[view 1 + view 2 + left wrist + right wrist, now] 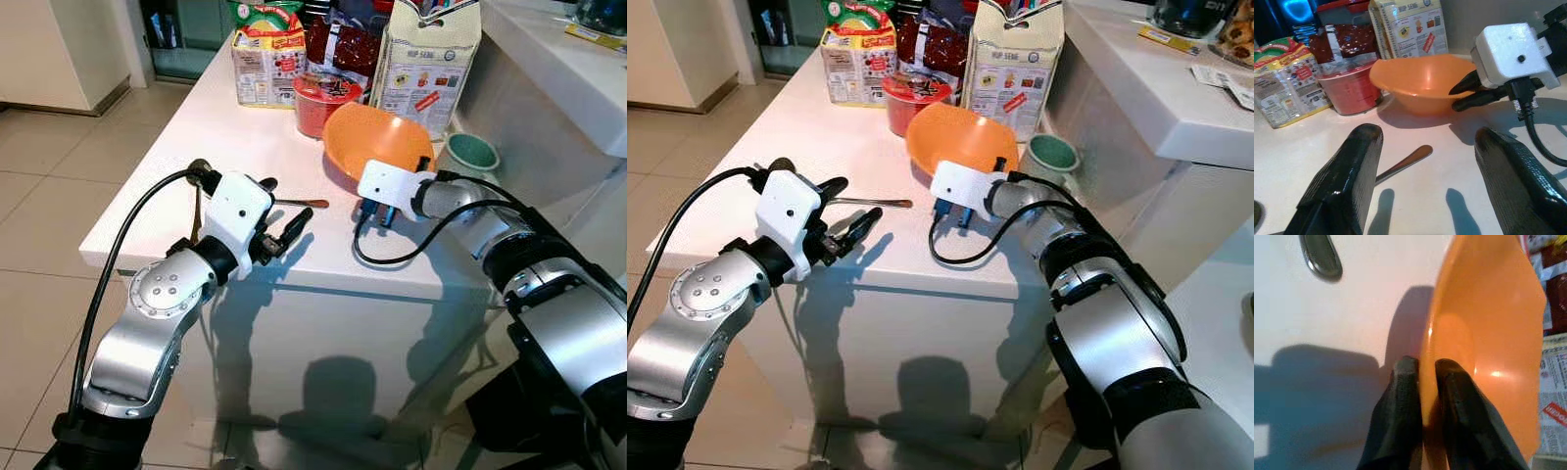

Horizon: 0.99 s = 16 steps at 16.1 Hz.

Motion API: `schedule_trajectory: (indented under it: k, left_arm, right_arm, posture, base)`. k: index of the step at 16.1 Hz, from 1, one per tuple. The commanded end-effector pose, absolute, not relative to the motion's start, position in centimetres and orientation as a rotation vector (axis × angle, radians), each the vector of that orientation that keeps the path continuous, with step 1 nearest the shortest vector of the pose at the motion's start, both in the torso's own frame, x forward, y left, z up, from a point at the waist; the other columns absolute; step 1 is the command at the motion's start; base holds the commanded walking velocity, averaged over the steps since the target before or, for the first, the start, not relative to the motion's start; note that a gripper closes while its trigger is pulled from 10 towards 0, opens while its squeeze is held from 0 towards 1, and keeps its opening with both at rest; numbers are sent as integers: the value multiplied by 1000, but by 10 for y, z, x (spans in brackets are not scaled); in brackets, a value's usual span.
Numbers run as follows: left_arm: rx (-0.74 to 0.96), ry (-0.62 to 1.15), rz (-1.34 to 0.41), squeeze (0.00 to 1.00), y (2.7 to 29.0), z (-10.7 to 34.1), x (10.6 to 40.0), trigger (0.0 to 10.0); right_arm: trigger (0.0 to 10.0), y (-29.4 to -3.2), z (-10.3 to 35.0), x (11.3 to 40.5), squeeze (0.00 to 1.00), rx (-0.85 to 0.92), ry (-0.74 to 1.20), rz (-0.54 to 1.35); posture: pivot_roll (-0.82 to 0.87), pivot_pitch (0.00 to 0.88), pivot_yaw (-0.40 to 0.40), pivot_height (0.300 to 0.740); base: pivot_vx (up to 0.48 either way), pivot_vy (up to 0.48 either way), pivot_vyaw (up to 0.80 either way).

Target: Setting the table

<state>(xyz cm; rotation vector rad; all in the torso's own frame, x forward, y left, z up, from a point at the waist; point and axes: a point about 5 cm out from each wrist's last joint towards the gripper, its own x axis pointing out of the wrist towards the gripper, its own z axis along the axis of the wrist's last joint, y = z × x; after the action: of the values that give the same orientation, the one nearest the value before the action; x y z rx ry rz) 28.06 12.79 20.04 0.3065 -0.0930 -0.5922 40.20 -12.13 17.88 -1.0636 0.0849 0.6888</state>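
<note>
Bowl work is what we have here, but start at the near edge of the white table (pixel 176 157), where the left gripper (pixel 284 217) hovers low over the front edge with its two black fingers (pixel 1347 181) spread wide apart and nothing between them. Just past those fingers lies a spoon (pixel 302 203) flat on the tabletop, handle pointing toward the robot's right, untouched.

A little further in, the right gripper (pixel 1422 377) is pinched together on the rim of the orange bowl (pixel 377 142), one finger inside the wall and one outside. The bowl is tilted, its mouth facing the robot, its far edge raised, near the table's right side.

My read: the bowl is being carried or dragged to its place setting. To do that well, the wrist should level out before release so the base lands flat; a rim pinch on smooth plastic could slip or let the bowl swing, so a slow, low move looks wise. Setting it just beside the spoon, not on top of it, would make a tidy place.

Behind the bowl stands a red cup (pixel 323 103), touching or nearly touching it. A small green bowl (pixel 472 152) sits off at the right edge. At the back stand a tall paper bag (pixel 426 59), a dark red packet (pixel 343 44) and a colourful box (pixel 265 54).
</note>
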Motion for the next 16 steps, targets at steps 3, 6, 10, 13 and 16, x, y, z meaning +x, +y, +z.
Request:
schedule_trajectory:
  k: [3, 6, 10, 13, 16]
  left_arm:
    - [305, -97, -563, 0, 130, 204, 284, 10000]
    - [306, -104, -553, 0, 130, 205, 286, 10000]
    - [286, -157, -458, 0, 137, 214, 292, 10000]
    - [211, -240, -290, 0, 153, 226, 297, 10000]
    - [171, -246, -253, 0, 159, 227, 295, 10000]
  right_arm:
    - [0, -120, 192, 404, 0, -1024, -7, 656]
    - [0, -117, 192, 402, 0, -1007, -57, 658]
    - [0, -113, 203, 400, 0, -963, -213, 633]
    - [0, -106, 231, 390, 0, -840, -473, 596]
    - [0, -102, 243, 360, 0, -660, -696, 588]
  posture:
    - [71, 0, -89, 740]
    - [68, 0, -85, 740]
    - [69, 0, -82, 740]
    - [61, 0, -72, 740]
    - [58, 0, -68, 740]
  base:
    - [0, 0, 0]
    - [0, 0, 0]
    - [0, 0, 0]
    - [0, 0, 0]
    - [0, 0, 0]
